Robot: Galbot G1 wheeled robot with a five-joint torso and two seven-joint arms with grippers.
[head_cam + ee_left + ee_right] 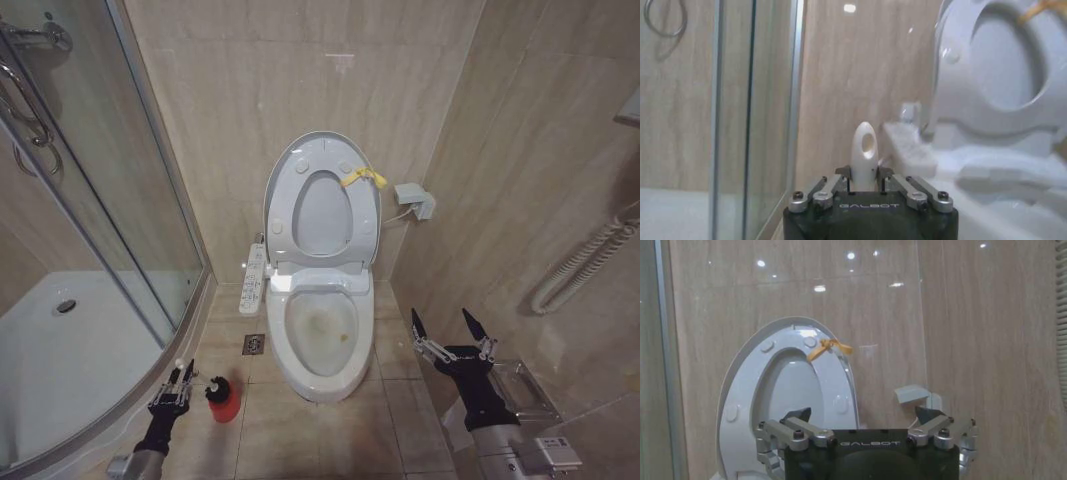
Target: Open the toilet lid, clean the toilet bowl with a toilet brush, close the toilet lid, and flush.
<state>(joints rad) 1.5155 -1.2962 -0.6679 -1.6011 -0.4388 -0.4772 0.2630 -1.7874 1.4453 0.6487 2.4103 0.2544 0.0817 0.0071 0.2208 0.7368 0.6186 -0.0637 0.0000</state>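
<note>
Low beside the shower, the left gripper (184, 372) pinches the brush (865, 150) by its thin, light, stiff handle, the sensible hold. Its red base (224, 400) rests on the floor near the bowl (322, 330). The lid (318, 150) stands raised. The right gripper (452, 326) hangs wide open.

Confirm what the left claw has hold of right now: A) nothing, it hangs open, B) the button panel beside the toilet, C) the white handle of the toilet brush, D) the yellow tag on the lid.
C: the left claw is shut on the toilet brush, whose white handle stands up between its fingers.
</note>
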